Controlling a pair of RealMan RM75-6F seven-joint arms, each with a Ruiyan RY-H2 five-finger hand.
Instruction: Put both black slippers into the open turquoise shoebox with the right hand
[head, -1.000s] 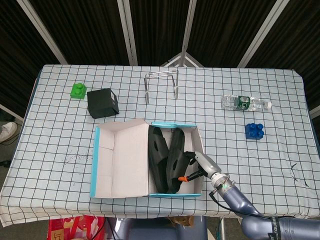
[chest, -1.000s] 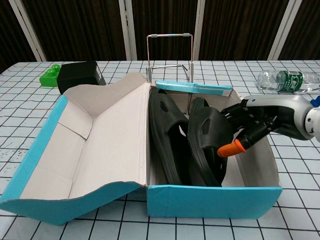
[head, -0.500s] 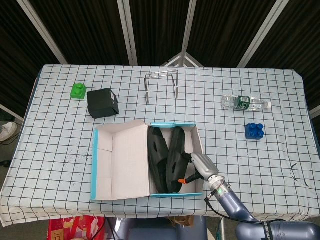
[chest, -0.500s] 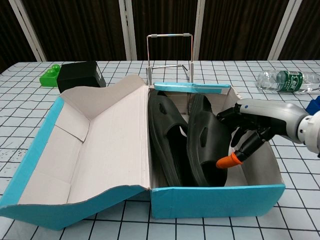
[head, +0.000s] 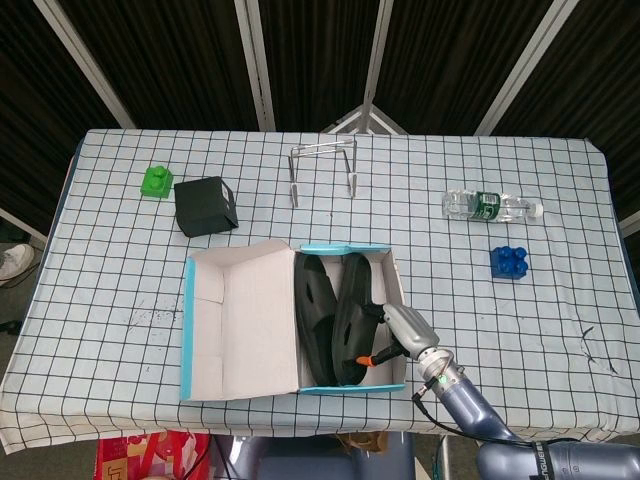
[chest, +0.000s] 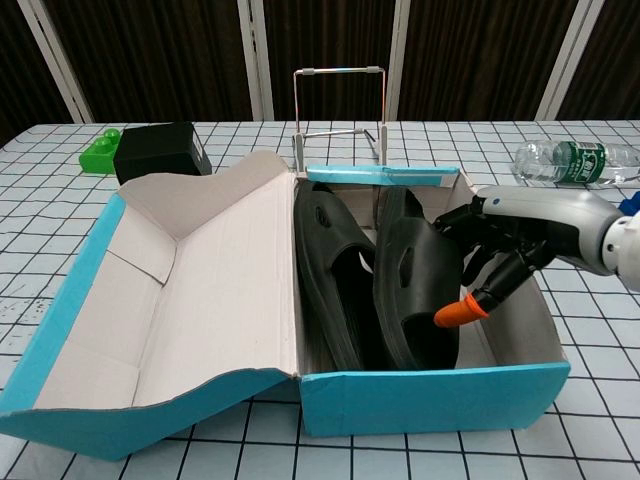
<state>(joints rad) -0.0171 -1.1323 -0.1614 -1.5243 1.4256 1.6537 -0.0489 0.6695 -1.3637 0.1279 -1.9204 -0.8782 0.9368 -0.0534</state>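
Checked tablecloth (head: 520, 330), dark slatted backdrop (head: 310, 60)

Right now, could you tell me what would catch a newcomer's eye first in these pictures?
The open turquoise shoebox at the table's near edge stands out, its lid folded out to the left and both black slippers standing on edge inside. The right hand reaches into the box's right side, dark fingers against the nearer slipper and an orange fingertip showing. Behind it are a wire rack and a water bottle.
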